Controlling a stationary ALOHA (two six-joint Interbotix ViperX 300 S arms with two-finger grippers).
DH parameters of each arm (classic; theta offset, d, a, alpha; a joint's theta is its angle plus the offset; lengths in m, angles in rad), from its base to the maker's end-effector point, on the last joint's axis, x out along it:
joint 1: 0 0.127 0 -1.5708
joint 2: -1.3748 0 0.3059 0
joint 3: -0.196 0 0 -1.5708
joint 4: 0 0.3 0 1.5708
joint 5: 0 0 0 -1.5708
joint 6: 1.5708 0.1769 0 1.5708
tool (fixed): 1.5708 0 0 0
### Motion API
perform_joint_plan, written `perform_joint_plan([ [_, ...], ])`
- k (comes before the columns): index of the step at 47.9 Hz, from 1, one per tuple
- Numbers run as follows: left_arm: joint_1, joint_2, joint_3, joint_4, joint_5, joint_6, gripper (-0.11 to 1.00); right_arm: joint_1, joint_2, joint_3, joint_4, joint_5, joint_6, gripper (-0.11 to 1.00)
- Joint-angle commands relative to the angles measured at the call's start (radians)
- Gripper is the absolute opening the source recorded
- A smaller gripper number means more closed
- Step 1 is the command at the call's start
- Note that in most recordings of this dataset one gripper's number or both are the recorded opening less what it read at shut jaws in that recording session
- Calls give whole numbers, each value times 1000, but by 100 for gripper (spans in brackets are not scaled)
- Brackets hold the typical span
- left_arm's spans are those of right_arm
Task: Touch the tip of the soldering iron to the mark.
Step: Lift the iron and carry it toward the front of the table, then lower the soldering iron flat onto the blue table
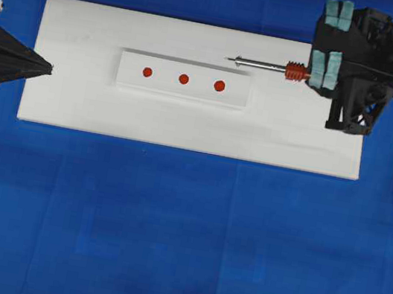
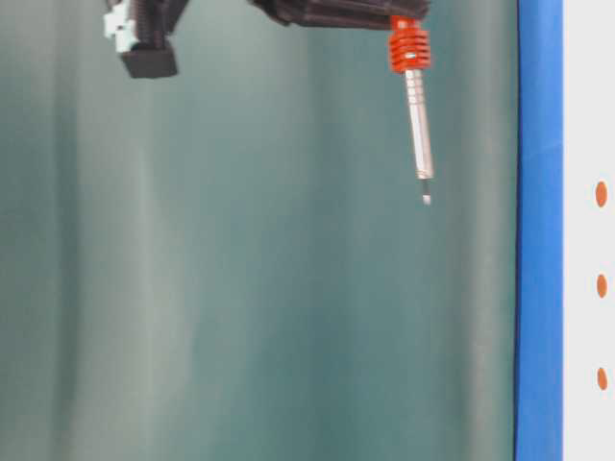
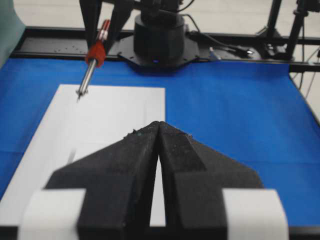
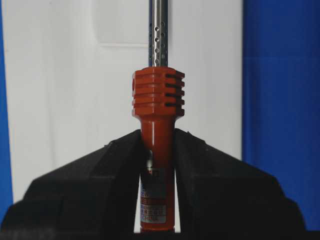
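Note:
My right gripper [image 1: 310, 75] is shut on the red-orange handle of the soldering iron [image 1: 270, 67], which it holds level with the shaft pointing left. The tip [image 1: 230, 60] hangs above the white board, behind the right-hand red mark [image 1: 219, 86] and apart from it. The table-level view shows the tip [image 2: 426, 199] well clear of the board surface. Three red marks sit in a row on a raised white strip [image 1: 168, 89]. The right wrist view shows the jaws [image 4: 157, 145] clamped on the handle [image 4: 158, 95]. My left gripper [image 1: 47, 68] is shut and empty at the board's left edge.
The white board [image 1: 185, 126] lies on a blue cloth [image 1: 182, 235]. The iron's black cord [image 1: 390, 74] runs back over the right arm. The right arm's base and black frame rails [image 3: 160, 40] stand at the far end in the left wrist view.

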Motion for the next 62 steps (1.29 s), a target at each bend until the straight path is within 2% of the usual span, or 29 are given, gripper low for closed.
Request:
perform_joint_plan([
  [1,2,6,-8,0,-11,0,0,-2,-17,-31,-8,6,0,6],
  [13,2,6,-8,2,-11,0,0,2,-17,-29,2,6,5,6],
  [17,3,6,-8,0,-11,0,0,25,-25,-25,20,9,35,6],
  [22,3,6,-8,2,-11,2,0,92,-40,-15,26,9,109,6],
  [30,3,6,-8,0,-11,2,0,244,-71,5,9,0,270,6],
  [35,3,6,-8,0,-11,2,0,342,-72,8,-25,-11,385,6],
  [39,3,6,-8,0,-11,2,0,417,-63,5,-71,-8,483,6],
  [44,3,6,-6,0,-11,2,0,517,-40,-5,-152,-3,629,6],
  [50,3,6,-8,0,-11,0,0,607,-8,-23,-252,15,767,6],
  [56,3,6,-8,0,-14,0,0,649,31,-41,-327,41,848,6],
  [62,3,6,-8,2,-21,0,0,649,71,-58,-353,40,857,6],
])
